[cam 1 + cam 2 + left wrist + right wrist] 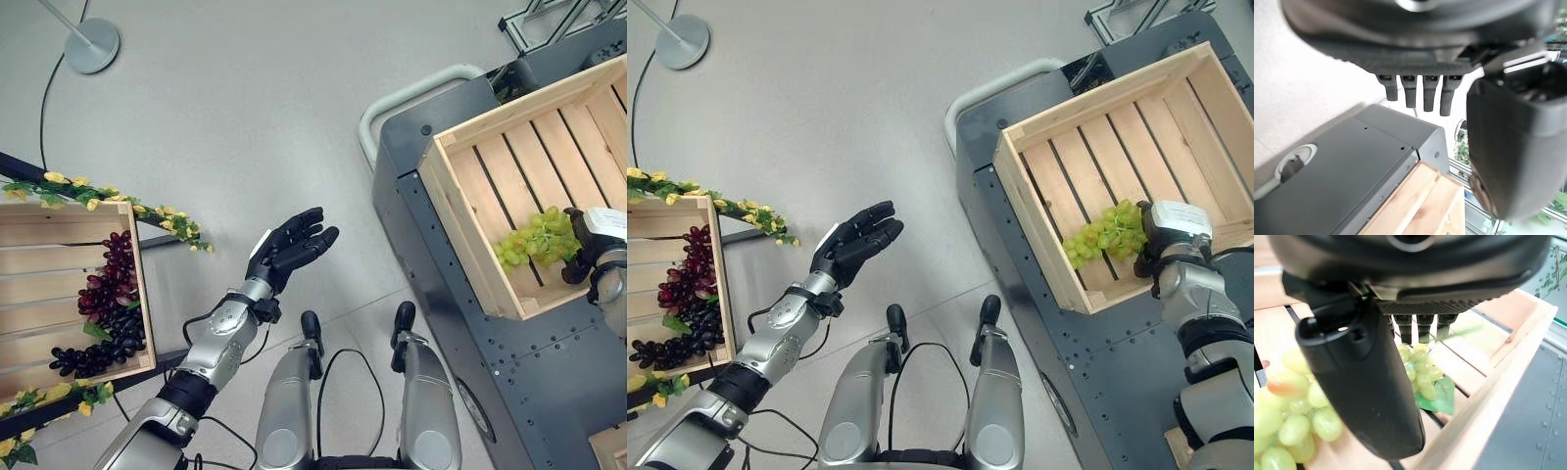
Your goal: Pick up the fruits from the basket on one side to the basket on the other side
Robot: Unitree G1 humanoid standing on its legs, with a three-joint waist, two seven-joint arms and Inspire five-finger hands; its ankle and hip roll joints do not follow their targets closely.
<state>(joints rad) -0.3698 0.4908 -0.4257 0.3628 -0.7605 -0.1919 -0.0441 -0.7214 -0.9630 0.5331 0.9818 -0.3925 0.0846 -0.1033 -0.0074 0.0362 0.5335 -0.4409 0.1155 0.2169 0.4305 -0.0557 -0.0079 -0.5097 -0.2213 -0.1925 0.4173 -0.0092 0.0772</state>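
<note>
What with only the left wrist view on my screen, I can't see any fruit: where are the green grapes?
Observer: The green grapes lie on the slats of the right crate, beside the right hand.
Operator: Is that hand gripping them?
Observer: No, its fingers look straight, so it seems open.
Operator: Any fruit in the other crate?
Observer: Yes, dark grapes lie in the left crate.

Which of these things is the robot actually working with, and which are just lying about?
Part of the job:
- bunch of green grapes by the right hand
- slatted wooden crate on the dark cart
- wooden crate trimmed with yellow flowers
- bunches of dark red and black grapes
- open left hand

Just there:
- round grey stand base
</note>
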